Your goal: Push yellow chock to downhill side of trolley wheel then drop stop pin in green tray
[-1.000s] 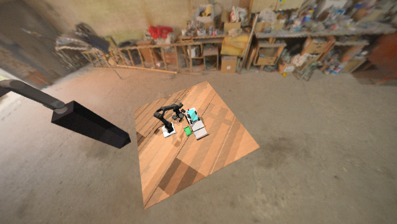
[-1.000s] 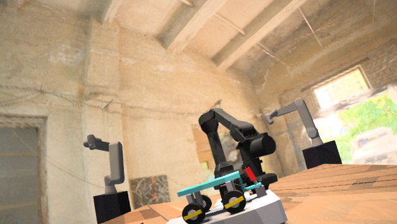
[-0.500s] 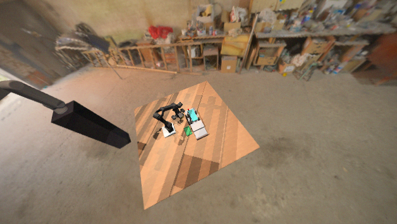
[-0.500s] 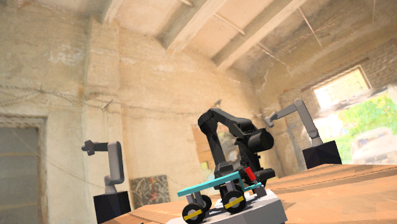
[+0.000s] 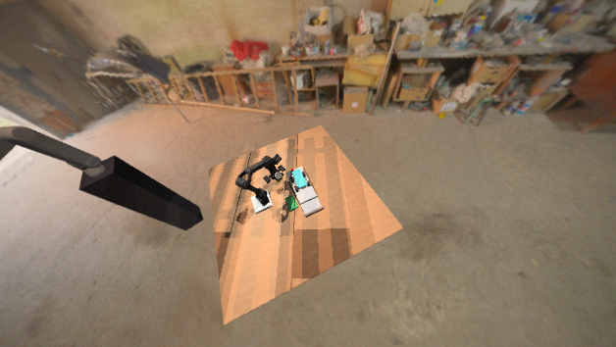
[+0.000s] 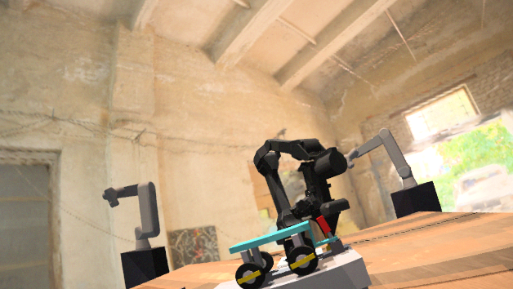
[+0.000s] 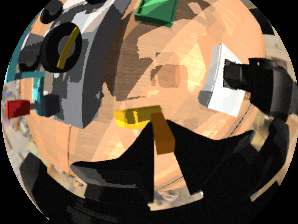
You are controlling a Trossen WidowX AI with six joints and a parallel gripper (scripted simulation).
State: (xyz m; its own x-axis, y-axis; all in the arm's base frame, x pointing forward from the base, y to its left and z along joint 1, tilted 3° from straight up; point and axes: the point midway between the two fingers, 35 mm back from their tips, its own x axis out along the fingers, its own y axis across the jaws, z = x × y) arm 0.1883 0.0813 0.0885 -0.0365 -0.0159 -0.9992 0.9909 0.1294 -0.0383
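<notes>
Near the bench's (image 5: 255, 274) (image 6: 429, 237) (image 7: 192, 30) shortest edge, my pincer (image 5: 275, 176) (image 6: 312, 214) (image 7: 158, 124) squeezes the chock (image 7: 132, 117) by its orange handle, probably so its yellow part can block a wheel while the red pin (image 5: 292, 170) (image 6: 323, 224) (image 7: 18, 108) stops the trolley (image 5: 299, 177) (image 6: 271, 237) (image 7: 62, 50) rolling.

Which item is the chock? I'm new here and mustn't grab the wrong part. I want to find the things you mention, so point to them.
On the wooden table (image 5: 343, 206), find the pale ramp (image 5: 311, 207) (image 6: 347, 265) (image 7: 92, 95) carrying the turquoise-topped trolley (image 5: 299, 178) (image 6: 271, 237). Beside the ramp, off it, the black pincer (image 7: 158, 124) grips a small block with an orange handle (image 7: 164, 137): that's the chock (image 7: 134, 117). Its broad yellow body sets it apart from the wheels, black with just a yellow stripe.
</notes>
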